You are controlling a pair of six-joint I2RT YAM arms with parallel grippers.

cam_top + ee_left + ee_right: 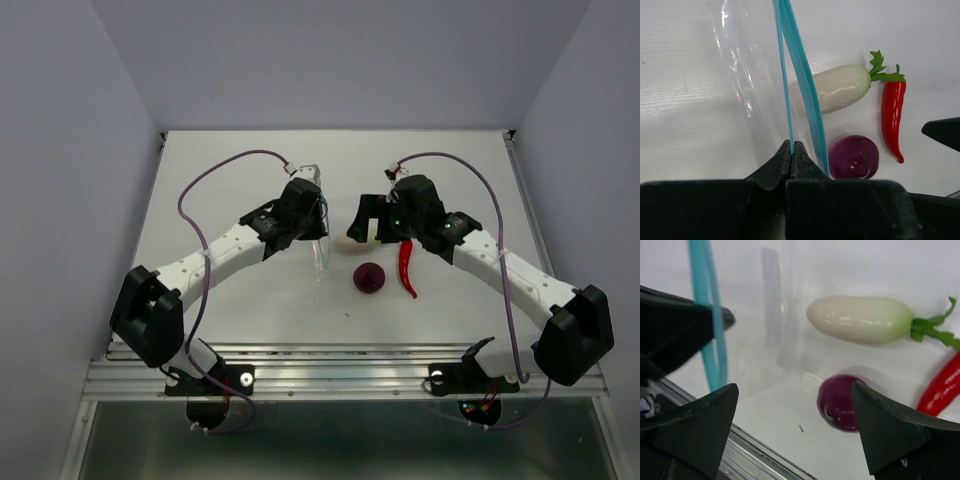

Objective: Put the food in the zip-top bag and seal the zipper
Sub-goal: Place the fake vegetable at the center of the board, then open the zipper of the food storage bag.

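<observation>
Left gripper [791, 146] and right gripper [794, 389] are black, links [228, 250] white, cables [181, 208] purple.

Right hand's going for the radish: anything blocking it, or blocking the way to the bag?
Nothing visible. The open right hand hovers over the radish. The bag, zipper pinched by the left hand, hangs right beside the radish; the onion lies off that line.

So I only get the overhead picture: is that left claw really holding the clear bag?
Observer: Yes. The left wrist view shows the left gripper shut on one strip of the blue zipper, with the zip-top bag mouth parted.
Operator: And the right claw?
Observer: The right gripper is open and empty, the purple onion seen between its fingers.
Operator: What's the pale thing it hides?
Observer: A white radish with green leaves, beside the red chili.
</observation>
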